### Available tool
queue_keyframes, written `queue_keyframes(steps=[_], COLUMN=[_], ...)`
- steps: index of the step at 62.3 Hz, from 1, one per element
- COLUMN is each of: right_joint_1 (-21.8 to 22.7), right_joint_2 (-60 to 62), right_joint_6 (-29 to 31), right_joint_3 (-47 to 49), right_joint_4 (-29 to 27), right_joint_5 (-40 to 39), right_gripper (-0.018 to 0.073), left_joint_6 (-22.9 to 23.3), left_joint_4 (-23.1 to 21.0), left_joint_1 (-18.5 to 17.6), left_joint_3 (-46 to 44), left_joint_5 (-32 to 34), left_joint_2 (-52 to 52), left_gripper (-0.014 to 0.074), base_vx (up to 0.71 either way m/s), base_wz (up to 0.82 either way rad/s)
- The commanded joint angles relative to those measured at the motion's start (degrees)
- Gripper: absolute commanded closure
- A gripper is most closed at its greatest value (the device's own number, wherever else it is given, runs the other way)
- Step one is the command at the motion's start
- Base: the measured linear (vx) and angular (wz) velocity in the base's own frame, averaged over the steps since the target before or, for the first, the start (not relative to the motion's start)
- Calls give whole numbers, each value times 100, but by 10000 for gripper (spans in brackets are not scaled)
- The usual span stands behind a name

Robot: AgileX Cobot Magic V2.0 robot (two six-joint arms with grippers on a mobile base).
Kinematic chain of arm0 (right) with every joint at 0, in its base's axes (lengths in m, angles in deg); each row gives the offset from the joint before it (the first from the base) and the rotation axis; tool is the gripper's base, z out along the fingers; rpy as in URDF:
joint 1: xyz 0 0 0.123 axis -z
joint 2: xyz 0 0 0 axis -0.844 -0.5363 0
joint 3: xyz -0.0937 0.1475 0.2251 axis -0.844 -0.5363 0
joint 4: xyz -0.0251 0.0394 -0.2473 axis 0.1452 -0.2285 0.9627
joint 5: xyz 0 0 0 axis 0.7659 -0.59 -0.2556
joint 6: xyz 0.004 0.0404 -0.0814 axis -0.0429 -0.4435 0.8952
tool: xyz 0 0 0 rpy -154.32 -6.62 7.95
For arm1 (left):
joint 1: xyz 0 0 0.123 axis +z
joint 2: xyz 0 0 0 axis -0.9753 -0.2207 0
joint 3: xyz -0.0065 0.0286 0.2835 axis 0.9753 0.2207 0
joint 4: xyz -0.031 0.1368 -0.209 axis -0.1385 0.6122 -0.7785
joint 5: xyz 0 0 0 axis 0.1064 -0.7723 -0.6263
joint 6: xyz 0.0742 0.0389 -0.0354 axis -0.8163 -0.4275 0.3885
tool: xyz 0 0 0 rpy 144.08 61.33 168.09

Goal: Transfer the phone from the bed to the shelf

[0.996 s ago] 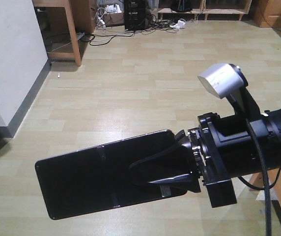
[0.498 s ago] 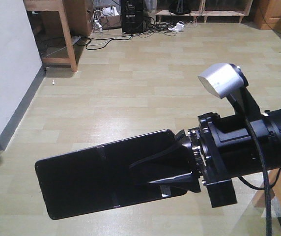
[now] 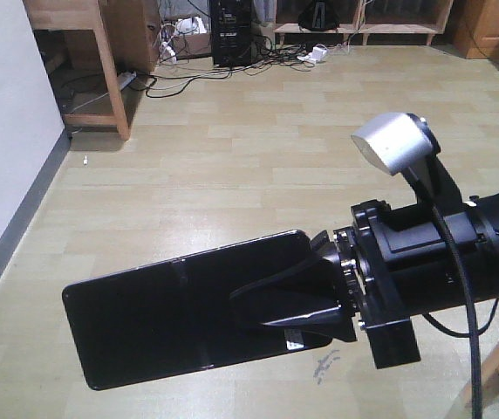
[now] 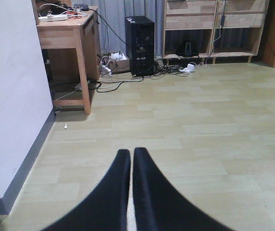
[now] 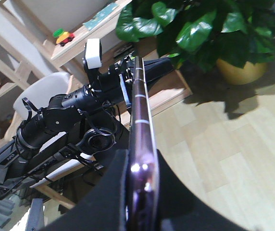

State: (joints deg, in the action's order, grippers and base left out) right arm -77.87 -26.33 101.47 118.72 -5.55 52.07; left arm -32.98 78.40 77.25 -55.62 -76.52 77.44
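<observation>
Floor and bench leg (image 3: 110, 78) slide down the view behind my right pincer (image 3: 271, 305), which keeps the phone (image 3: 145, 323) clamped, flat above the floor. Left wrist view: my left pincer (image 4: 131, 161) is pressed together, empty. Right wrist view: the phone stands edge-on between my pads (image 5: 113, 192), with a plant (image 5: 200, 29) beyond.

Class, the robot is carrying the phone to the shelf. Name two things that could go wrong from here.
1. The right gripper clamps the phone at one end only. The rest overhangs the bare floor, so a jolt might tip it out.
2. Loose cables lie on the floor before the shelf, and the base may snag on them.
</observation>
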Motion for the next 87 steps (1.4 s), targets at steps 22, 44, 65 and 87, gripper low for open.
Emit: queue_keyframes(steps=[22, 44, 65, 87], right_joint_1=[12, 12, 12, 12], right_joint_2=[156, 156, 156, 156], right_joint_6=[67, 67, 67, 67], right_joint_3=[156, 156, 156, 156], right_joint_4=[-548, -548, -548, -548], right_joint_5=[421, 421, 421, 421], right_gripper=[561, 561, 561, 561], left_joint_6=[22, 22, 22, 22], left_joint_4=[-52, -52, -52, -52], left_joint_1=[-23, -23, -23, -23], left_joint_3=[14, 14, 14, 14], left_joint_5=[426, 426, 426, 426], left_joint_2=[34, 34, 34, 34], left_gripper=[596, 596, 596, 596], base_vx=[29, 33, 33, 31], base_wz=[-2, -2, 4, 2])
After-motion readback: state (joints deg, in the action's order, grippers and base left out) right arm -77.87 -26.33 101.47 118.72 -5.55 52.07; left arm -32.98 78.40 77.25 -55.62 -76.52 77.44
